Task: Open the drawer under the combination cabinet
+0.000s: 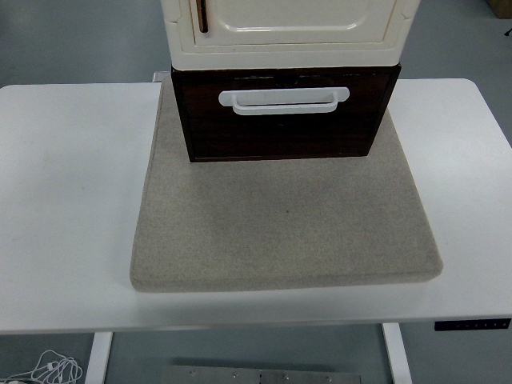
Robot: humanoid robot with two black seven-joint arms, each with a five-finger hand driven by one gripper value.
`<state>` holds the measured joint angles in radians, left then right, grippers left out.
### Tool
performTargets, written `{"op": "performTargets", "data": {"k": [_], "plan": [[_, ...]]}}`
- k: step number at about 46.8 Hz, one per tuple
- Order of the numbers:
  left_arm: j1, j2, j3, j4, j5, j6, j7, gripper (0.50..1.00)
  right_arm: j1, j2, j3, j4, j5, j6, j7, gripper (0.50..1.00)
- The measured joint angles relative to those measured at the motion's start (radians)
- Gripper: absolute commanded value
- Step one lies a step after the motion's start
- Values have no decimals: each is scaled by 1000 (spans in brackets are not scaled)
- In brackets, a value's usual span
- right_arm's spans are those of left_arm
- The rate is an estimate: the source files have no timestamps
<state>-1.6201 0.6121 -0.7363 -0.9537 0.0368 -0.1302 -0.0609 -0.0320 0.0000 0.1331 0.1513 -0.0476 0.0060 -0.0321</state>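
Observation:
A cream cabinet (288, 32) with a door stands at the back middle of the table, on top of a dark brown drawer (284, 128). The drawer front carries a white bar handle (284, 100) and sits shut, flush under the cabinet body. Both rest on a beige felt mat (280, 224). Neither of my hands shows in the head view.
The white table (64, 200) spreads to the left and right of the mat. A small control panel (472, 325) sits on the table's front edge at the right. Cables (48, 370) lie on the floor at the lower left.

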Motion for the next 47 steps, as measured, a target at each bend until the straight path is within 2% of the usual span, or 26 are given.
{"op": "performTargets", "data": {"k": [9, 16, 28, 34, 47], "plan": [[-115, 32, 145, -150, 1, 12, 7, 1000, 0, 0, 0, 0, 0, -1, 0, 926], [-159, 48, 240, -272, 2, 13, 28, 1000, 0, 0, 0, 0, 0, 0, 0, 926], [-266, 126, 450, -520, 4, 12, 38, 1000, 0, 0, 0, 0, 0, 0, 0, 926], [-312, 155, 546, -590, 5, 1, 46, 1000, 0, 0, 0, 0, 0, 0, 0, 926], [-445, 201, 865, -710, 6, -26, 65, 1000, 0, 0, -1, 0, 0, 0, 0, 926]]}}
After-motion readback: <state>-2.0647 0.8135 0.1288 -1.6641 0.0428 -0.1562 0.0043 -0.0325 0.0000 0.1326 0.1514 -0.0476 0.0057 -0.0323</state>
